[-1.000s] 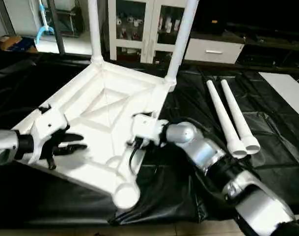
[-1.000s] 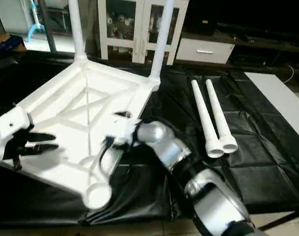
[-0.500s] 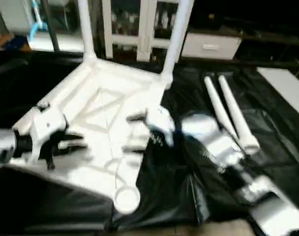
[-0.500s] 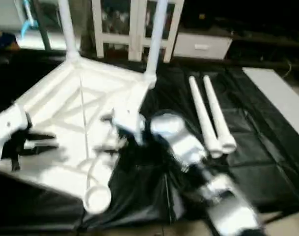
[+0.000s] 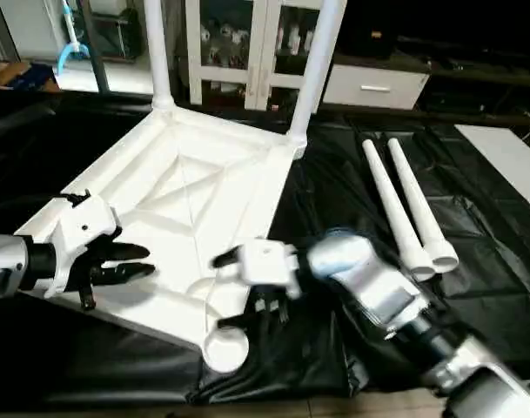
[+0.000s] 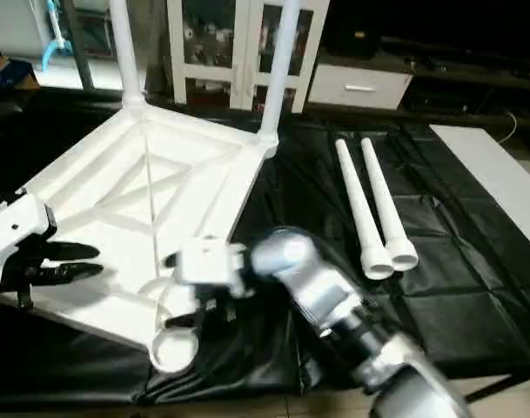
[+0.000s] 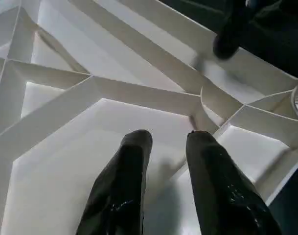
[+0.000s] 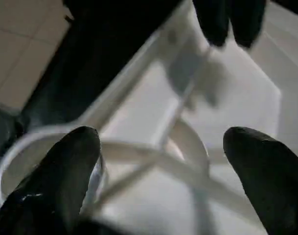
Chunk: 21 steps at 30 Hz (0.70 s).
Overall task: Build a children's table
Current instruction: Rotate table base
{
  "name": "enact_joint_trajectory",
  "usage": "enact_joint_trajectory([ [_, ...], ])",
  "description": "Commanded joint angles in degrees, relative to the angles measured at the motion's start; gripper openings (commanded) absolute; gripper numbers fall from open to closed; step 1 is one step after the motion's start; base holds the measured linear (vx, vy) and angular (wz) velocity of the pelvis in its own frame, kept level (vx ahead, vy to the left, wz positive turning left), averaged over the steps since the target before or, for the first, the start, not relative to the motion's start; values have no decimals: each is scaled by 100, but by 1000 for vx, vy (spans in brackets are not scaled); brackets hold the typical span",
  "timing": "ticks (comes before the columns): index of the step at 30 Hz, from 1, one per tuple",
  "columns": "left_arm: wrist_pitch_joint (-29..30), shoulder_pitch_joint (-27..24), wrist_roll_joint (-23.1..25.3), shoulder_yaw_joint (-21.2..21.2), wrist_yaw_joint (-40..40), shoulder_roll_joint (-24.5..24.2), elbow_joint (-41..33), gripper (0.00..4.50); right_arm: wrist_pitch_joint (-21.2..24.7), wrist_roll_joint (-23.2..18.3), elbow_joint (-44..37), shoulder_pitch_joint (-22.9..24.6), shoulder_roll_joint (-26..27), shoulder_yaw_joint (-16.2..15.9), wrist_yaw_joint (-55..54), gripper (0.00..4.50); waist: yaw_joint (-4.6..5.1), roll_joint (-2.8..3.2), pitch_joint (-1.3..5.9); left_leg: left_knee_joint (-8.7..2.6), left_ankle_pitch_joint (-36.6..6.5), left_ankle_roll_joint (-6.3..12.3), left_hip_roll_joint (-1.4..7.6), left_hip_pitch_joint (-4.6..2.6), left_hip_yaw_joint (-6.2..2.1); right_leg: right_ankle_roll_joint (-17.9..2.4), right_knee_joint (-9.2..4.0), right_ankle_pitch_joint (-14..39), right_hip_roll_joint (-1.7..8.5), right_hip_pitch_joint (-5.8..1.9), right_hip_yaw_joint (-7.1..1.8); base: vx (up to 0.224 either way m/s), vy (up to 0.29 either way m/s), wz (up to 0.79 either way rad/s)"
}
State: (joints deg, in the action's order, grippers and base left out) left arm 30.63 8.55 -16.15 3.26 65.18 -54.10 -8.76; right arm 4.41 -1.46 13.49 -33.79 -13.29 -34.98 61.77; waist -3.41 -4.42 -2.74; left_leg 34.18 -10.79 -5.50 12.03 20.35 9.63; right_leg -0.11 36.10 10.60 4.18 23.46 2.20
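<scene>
Since a second earlier the right gripper (image 5: 223,289) had swung down and toward the robot: it had been over the table top's right rim, mid-way along, and now hung over the near corner, just beside the open round corner socket (image 5: 224,347). The left gripper (image 5: 130,262) had barely shifted, and the table top (image 5: 191,187) and the legs lay where they had been.

The right gripper's two black fingers stood spread very wide, one finger (image 8: 65,169) over the socket's rim side and the other over the ribbed underside, with nothing between them; whether either fingertip touched the plastic could not be told. The left gripper's fingers (image 7: 122,186) were only narrowly apart, pointing across the ribbed underside near the left edge, close above a flat panel between ribs and holding nothing; contact with the surface could not be told either.

The children's table lay upside down on a black sheet (image 5: 352,218), its X-ribbed underside facing up. Two legs already stood upright in the far corner sockets: one at the far left corner (image 5: 157,54) and one at the far right corner (image 5: 317,65). The other two loose legs (image 5: 402,205) lay side by side on the black sheet to the right of the top, slightly apart along most of their length, wide open ends toward the robot. Behind the work stood a white glass-door cabinet (image 5: 247,43).
</scene>
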Motion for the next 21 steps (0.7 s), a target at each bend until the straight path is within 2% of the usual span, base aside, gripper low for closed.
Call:
enact_joint_trajectory([
  [1, 23, -10, -48, -80, 31, -85, -122, 146, 2, 189, -35, -6, 18, -58, -24, 450, 15, 223, 259, -515, -2176, -325, 92, -92, -20, -948, -422, 1639, 227, -123, -215, 0, 0, 0],
  [3, 44, -38, -83, -85, 60, -103, -175, 146, -198, 584, 207, -95, 107, -272, -232, 450, 21, 225, 266, -522, -2081, -366, 88, -72, -22, -955, -407, 1514, 233, -138, -212, 0, 0, 0],
  [6, 83, -39, -114, -84, 77, -110, -213, 146, -262, 745, 371, -163, 150, -366, -380, 450, 26, 224, 267, -518, -2053, -393, 84, -79, -14, -981, -402, 1447, 236, -138, -214, 0, 0, 0],
  [7, 116, -45, -135, -80, 101, -121, -246, 146, -341, 915, 509, -239, 160, -472, -456, 450, 28, 212, 264, -517, -2077, -386, 83, -74, -16, -962, -398, 1475, 229, -149, -214, 0, 0, 0],
  [8, 117, -45, -135, -80, 101, -121, -246, 146, -343, 919, 512, -241, 161, -474, -457, 450, 37, 228, 256, -525, -2137, -387, 84, -72, -21, -957, -403, 1550, 233, -141, -216, 0, 0, 0],
  [9, 123, -43, -135, -82, 107, -121, -252, 146, -362, 973, 548, -262, 161, -497, -468, 450, 41, 216, 247, -524, -2180, -390, 85, -75, -21, -928, -416, 1643, 235, -139, -218, 0, 0, 0],
  [14, 173, -80, -197, -70, 172, -144, -352, 146, -608, 1466, 899, -428, 21, -575, -656, 450, 43, 241, 223, -529, -2441, -425, 86, -98, -32, -845, -453, 2015, 236, -101, -226, 0, 0, 0],
  [17, 147, -54, -222, -87, 206, -133, -365, 146, -685, 1556, 1060, -517, -39, -537, -775, 450, 31, 244, 207, -529, -2703, -435, 80, -137, -38, -778, -498, 2339, 231, -70, -228, 0, 0, 0],
  [21, 95, -17, -203, -107, 194, -132, -358, 146, -877, 1708, 1288, -583, -201, -526, -872, 450, 23, 246, 204, -534, -2924, -442, 78, -154, -63, -691, -529, 2584, 232, -58, -218, 0, 0, 0],
])
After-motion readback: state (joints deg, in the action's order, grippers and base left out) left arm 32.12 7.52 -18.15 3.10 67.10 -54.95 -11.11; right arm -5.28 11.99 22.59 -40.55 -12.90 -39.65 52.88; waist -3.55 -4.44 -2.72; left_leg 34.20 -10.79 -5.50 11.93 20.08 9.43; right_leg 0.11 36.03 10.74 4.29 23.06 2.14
